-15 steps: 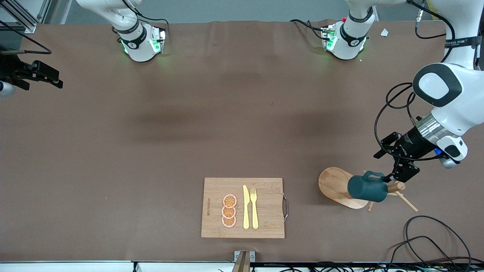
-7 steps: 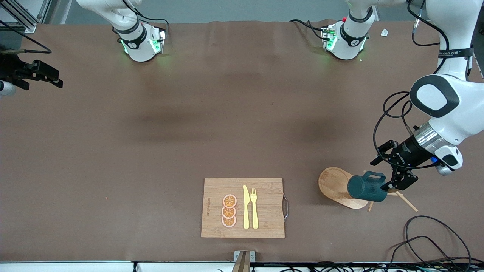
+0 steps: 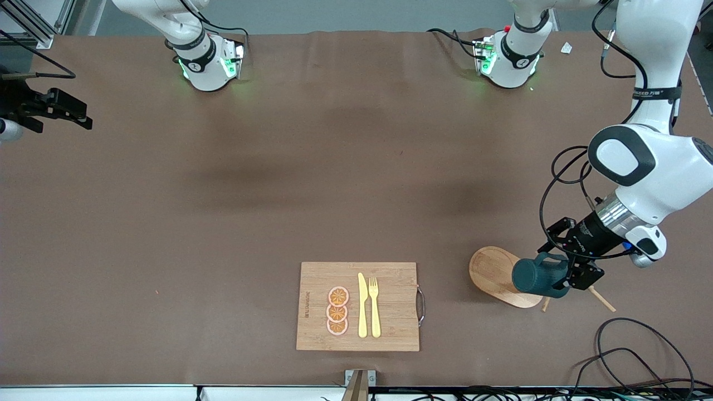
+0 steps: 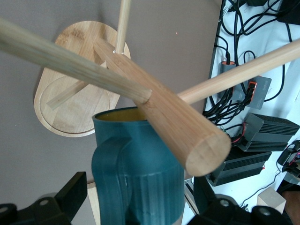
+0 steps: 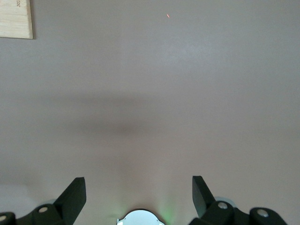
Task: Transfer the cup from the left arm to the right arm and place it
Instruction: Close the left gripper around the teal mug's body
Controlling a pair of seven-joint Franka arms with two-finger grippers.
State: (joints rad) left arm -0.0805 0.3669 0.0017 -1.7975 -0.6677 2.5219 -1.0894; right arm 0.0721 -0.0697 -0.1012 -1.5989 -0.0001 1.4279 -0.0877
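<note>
Table [image 3: 356, 167]: we see a wide brown surface; most of it carries nothing, and the objects sit toward the front camera.
Cutting board [image 3: 390, 334]: it lies near the front edge, with three orange slices [image 3: 337, 311], a yellow knife [image 3: 362, 306] and a yellow fork [image 3: 374, 307] on it; we judge it may be the place for the cup later.
Peg rack [image 3: 493, 273]: a wooden stand with an oval base, toward the left arm's end of the table; its pegs carry mugs off the table.
Cup [image 3: 540, 277]: the dark teal mug hangs on the rack, mouth toward the base, so the arm must draw it off along the peg.
Left gripper [image 3: 569, 274]: it is at the cup; in the left wrist view its fingers [image 4: 70, 197] stand wide on both sides of the cup body [image 4: 140, 173], not closed on it yet.
Right gripper [image 5: 138, 194]: it waits spread open and empty over bare table.
</note>
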